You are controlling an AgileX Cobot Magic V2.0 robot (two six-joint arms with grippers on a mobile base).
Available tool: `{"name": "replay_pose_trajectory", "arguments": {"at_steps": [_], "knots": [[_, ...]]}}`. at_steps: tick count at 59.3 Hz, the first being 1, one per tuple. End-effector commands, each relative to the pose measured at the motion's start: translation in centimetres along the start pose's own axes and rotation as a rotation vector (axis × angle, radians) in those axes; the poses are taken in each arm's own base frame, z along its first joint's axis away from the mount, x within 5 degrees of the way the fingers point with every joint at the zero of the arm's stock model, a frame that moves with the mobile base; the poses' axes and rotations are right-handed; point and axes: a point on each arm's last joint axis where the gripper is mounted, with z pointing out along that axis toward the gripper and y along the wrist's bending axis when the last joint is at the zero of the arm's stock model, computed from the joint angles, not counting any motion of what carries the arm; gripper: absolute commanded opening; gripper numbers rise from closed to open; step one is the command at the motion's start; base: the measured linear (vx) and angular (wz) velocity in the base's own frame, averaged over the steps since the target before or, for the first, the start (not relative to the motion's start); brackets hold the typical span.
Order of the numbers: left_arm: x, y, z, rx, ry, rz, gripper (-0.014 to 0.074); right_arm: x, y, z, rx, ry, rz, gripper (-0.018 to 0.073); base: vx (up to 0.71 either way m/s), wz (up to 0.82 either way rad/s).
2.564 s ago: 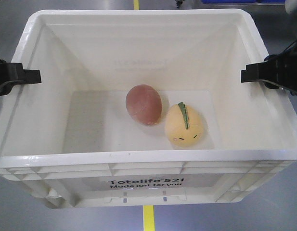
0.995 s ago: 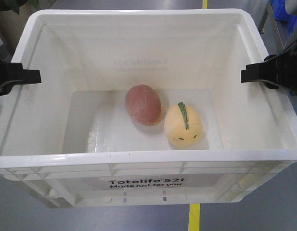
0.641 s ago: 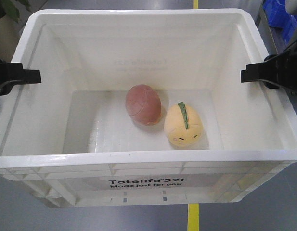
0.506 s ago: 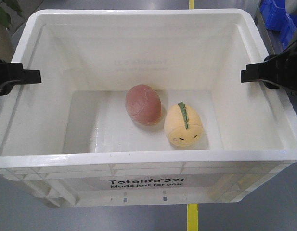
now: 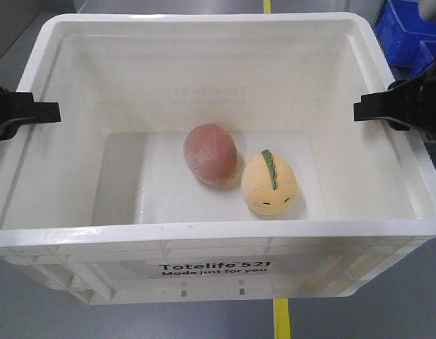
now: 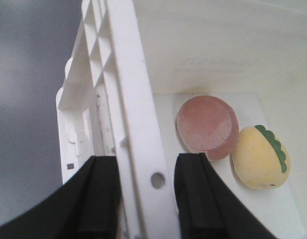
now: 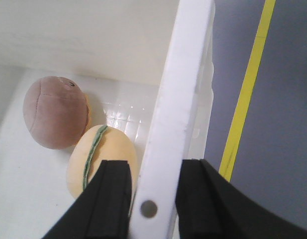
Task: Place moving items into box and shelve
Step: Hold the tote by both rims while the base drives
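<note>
White plastic fills most of your front view: the box [image 5: 203, 236], printed "Totelife 521 Made just for you" on its near wall, is open-topped with grey floor [image 5: 387, 318] below it. You cannot tell whether it rests on that floor.

Your left end effector [image 6: 143, 196] is clamped on the box's left wall, with 1 black finger [image 6: 98, 199] outside, 1 inside, and the ribbed rim pinched between them. Your right end effector [image 7: 154, 201] grips the right wall the same way, 1 finger [image 7: 111, 204] inside and the other outside.

Both moving items lie on the bottom of the box, near the middle. The reddish-brown plush egg [image 5: 211, 154] is further back and to the left. The yellow plush egg [image 5: 271, 183] lies just beside it, to the right and nearer you, with its green ridge on top and its tiny face turned toward the near wall. The 2 look to be touching.

A yellow floor line [image 5: 281, 318] shows below the near wall, and blue bins [image 5: 408, 35] stand beyond the far right corner.
</note>
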Motion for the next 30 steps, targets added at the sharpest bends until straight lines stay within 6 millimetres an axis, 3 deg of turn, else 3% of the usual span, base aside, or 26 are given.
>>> {"name": "replay_pose_trajectory", "arguments": {"at_steps": [1,30], "knots": [[-2.05,-1.41,-1.79,0.078,-0.188,-0.028,-0.0003,-1.98,0.84,-1.99,-0.049,-0.19,0.019,-0.0004,0.47,-0.07],[-2.05,-1.41,-1.79,0.078,-0.188,-0.028,-0.0003,-1.98,0.84,-1.99,-0.049,-0.19,0.017,-0.0004,0.48,-0.07]]}}
